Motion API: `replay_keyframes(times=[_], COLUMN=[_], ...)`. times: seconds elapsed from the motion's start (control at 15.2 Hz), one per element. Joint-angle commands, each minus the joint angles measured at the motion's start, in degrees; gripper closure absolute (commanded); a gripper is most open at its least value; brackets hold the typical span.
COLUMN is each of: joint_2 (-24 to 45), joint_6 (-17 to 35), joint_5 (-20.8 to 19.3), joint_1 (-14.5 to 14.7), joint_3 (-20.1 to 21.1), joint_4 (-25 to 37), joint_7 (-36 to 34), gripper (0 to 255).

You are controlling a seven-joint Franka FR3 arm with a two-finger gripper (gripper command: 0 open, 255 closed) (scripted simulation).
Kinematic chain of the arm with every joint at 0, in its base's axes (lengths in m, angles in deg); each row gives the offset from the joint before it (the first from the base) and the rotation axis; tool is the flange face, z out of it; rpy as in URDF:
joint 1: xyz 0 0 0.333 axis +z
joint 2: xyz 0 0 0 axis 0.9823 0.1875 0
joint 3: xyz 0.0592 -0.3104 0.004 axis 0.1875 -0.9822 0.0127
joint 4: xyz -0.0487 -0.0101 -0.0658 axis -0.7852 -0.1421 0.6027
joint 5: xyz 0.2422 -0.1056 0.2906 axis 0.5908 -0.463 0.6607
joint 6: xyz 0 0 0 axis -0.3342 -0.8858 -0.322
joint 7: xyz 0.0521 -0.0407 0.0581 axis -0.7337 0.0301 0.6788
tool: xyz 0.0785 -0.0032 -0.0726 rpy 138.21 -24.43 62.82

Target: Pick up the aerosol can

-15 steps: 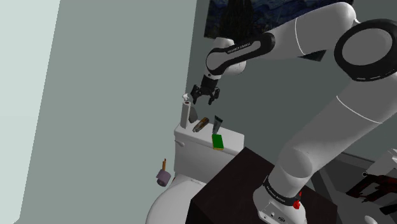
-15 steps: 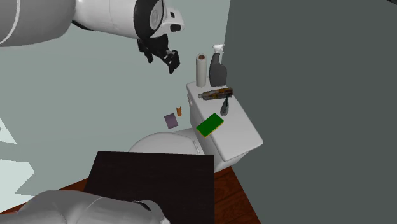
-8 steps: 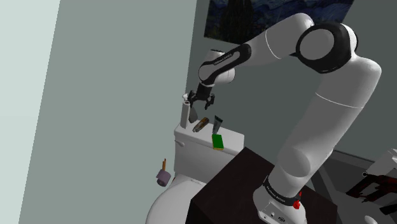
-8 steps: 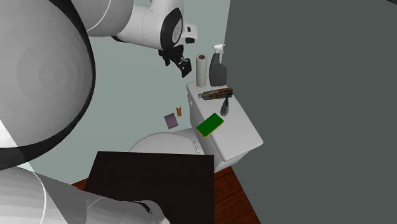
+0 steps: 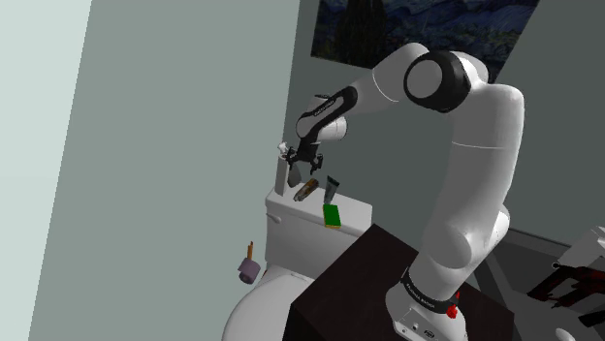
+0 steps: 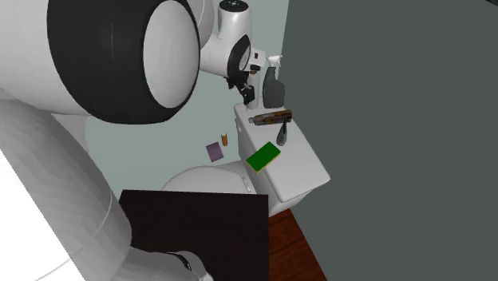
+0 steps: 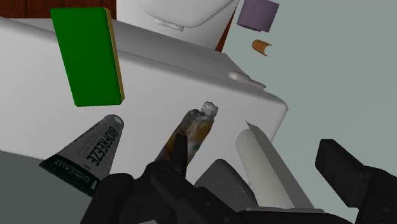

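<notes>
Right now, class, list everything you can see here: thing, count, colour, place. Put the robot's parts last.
paper towel roll: one, off-white, upright at one end of the tank lid
spray bottle: one, dark grey with white trigger, upright beside the paper towel roll
bottle: one, brown, lying on the lid
tube: one, grey, lying next to the bottle
block: one, green, flat on the lid
toilet: one, white, beside the stand
roll: one, purple, beside the toilet
peg: one, orange, by the roll
painting: one, dark blue, high behind the arm
stand: one, dark box
arm: one, white, dark joints
gripper: one, black, open, close by the paper towel roll
</notes>
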Motion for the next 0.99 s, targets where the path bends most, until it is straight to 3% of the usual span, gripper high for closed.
replay_keyframes(times=[0.0, 0.92], joint_2=[3.79, 30.21], joint_6=[1.47, 4.91], joint_5=[0.20, 4.49], joint_1=[-0.32, -4.35], joint_3=[-0.83, -5.41], joint_4=[2.27, 24.37], joint_7=[-1.71, -11.62], gripper=[0, 0])
